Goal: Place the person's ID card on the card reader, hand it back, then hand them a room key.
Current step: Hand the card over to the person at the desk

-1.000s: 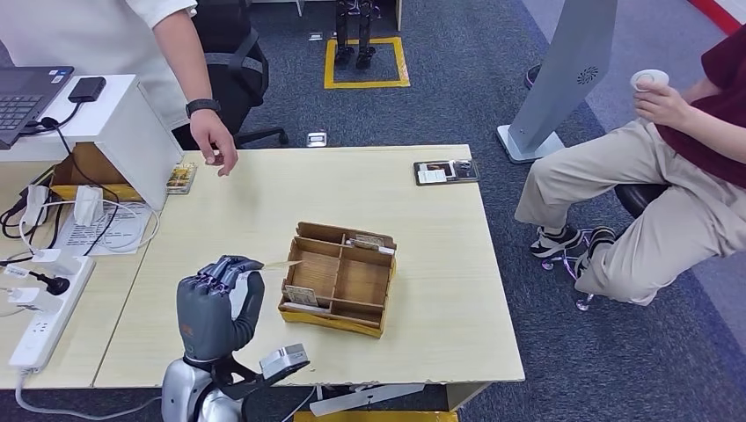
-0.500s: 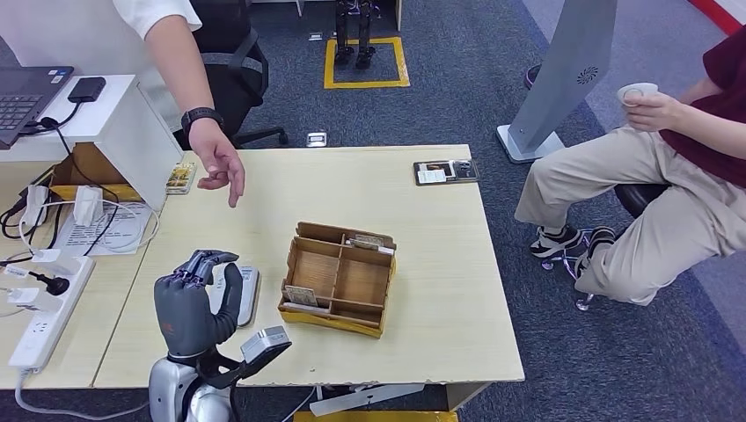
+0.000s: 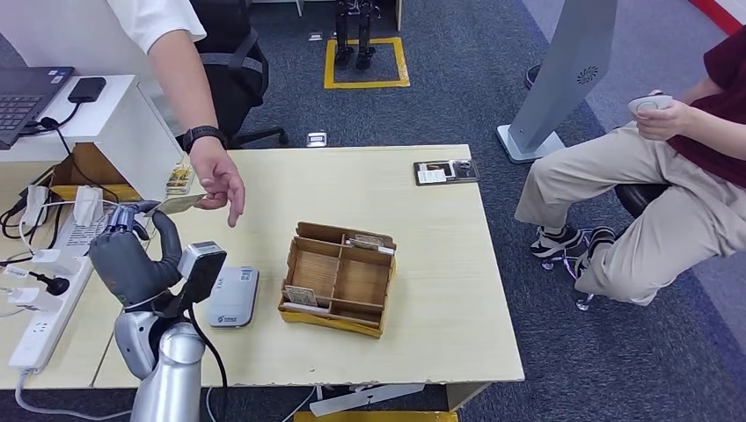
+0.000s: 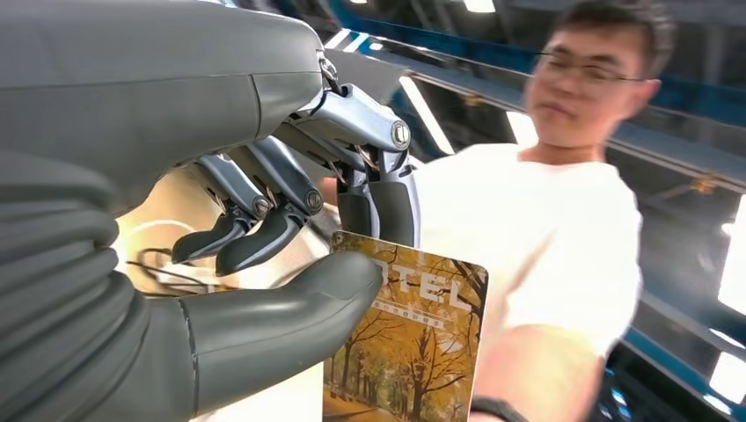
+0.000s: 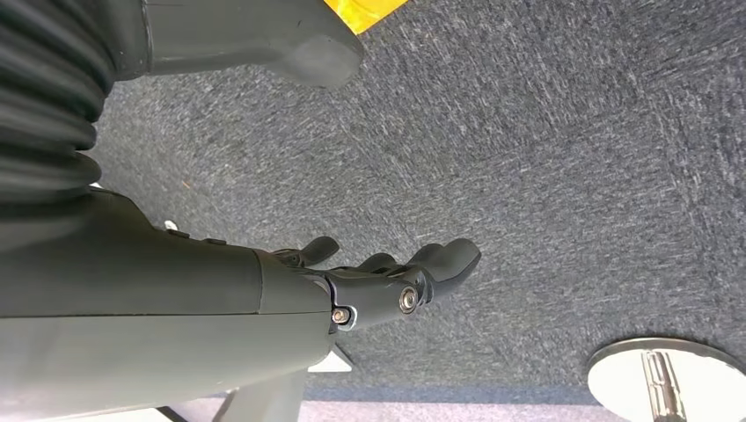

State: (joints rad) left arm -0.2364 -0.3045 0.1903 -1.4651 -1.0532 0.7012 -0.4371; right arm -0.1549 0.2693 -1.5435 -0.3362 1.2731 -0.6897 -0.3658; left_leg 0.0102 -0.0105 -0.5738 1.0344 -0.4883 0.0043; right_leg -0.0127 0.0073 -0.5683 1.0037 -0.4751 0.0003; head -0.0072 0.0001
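My left hand [image 3: 127, 255] is raised over the table's left side and pinches a room key card [image 3: 179, 204] between thumb and fingers. In the left wrist view the card [image 4: 413, 343] shows autumn trees and the word HOTEL, held by my left hand [image 4: 290, 202]. The person's hand [image 3: 220, 180], with a black watch on the wrist, reaches down to the card's far end. The grey card reader [image 3: 233, 296] lies flat beside the wooden box [image 3: 339, 277]. My right hand [image 5: 387, 281] hangs over the carpet, fingers apart and holding nothing.
A power strip [image 3: 44, 316] and cables lie at the table's left edge, behind them a white box [image 3: 123, 123] with a laptop [image 3: 22, 97]. A small card [image 3: 180, 178] and a black holder [image 3: 447, 171] lie at the far edge. A seated person [image 3: 669, 176] is at the right.
My left hand has moved from beside the wooden box to the left and away from me, carrying the card toward the person. The person's hand has come closer. The card reader now lies uncovered.
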